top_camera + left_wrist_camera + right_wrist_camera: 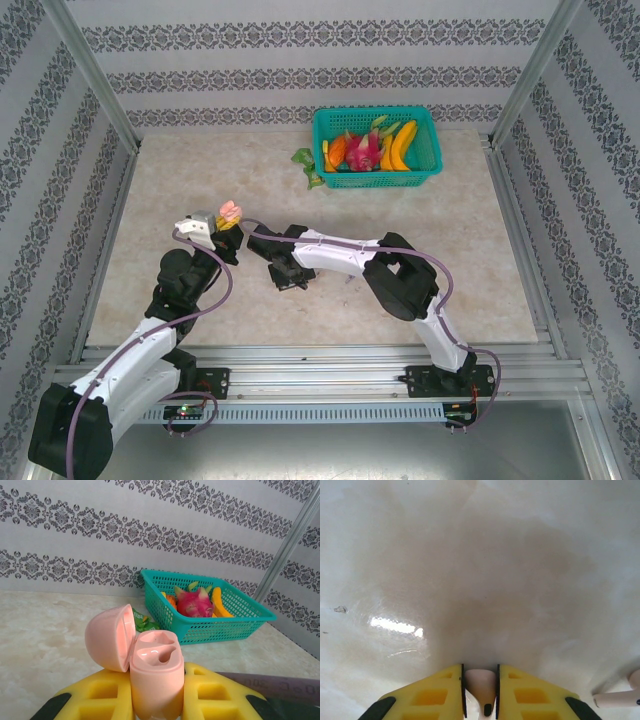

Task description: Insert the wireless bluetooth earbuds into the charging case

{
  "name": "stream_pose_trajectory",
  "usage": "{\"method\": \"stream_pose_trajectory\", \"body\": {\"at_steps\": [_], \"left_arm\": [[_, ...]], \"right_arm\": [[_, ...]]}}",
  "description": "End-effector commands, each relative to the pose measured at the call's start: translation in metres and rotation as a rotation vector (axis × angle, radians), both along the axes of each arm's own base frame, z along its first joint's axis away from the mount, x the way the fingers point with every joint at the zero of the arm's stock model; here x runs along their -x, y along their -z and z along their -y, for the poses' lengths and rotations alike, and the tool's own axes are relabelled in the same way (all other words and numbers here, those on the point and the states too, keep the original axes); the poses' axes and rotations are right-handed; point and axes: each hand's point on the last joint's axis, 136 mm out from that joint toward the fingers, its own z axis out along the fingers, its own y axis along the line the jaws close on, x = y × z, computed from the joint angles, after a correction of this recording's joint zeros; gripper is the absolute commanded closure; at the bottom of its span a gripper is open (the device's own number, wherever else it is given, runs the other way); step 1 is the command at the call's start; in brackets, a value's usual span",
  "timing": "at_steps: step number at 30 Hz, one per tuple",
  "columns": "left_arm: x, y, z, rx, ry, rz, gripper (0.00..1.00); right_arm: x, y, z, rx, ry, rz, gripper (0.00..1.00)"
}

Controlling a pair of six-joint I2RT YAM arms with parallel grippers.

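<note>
The pale pink charging case point(155, 675) stands upright between the yellow fingers of my left gripper point(156, 700), which is shut on it. Its lid point(110, 637) hangs open to the left and both sockets look empty. From above, the case point(229, 213) is held over the table's left-centre by the left gripper point(228, 224). My right gripper point(283, 275) points down at the tabletop just to the right. Its pads are closing on a pale pink earbud point(481, 682) at the right gripper point(480, 695). A second pale pink earbud point(617, 697) lies on the table at the lower right.
A teal basket point(376, 112) of toy fruit sits at the back right, with a green packet point(308, 165) beside its left corner. The same basket point(220, 625) and packet point(142, 622) lie behind the case. Metal rails border the marble table point(450, 230).
</note>
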Motion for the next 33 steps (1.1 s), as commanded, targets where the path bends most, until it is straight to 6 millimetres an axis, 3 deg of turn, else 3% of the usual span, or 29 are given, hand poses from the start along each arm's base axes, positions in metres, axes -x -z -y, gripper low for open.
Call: {"method": "stream_pose_trajectory", "body": {"at_steps": [1, 9, 17, 24, 33], "left_arm": [[-0.002, -0.024, -0.001, 0.039, 0.001, 0.065, 1.0], [-0.002, -0.025, 0.0, 0.04, 0.006, 0.064, 1.0], [-0.003, -0.024, 0.011, 0.019, 0.066, 0.061, 1.0], [0.001, -0.028, 0.053, -0.027, 0.31, 0.081, 1.0], [0.004, -0.031, 0.117, -0.108, 0.563, 0.146, 1.0]], "right_arm": [[0.012, 0.003, 0.004, 0.042, -0.021, -0.017, 0.81], [-0.005, -0.03, 0.014, -0.019, 0.019, 0.057, 0.82], [-0.032, -0.081, 0.039, -0.124, 0.091, 0.165, 0.82], [-0.061, -0.14, 0.071, -0.224, 0.143, 0.308, 0.82], [-0.085, -0.245, 0.117, -0.387, 0.166, 0.58, 0.82]]}}
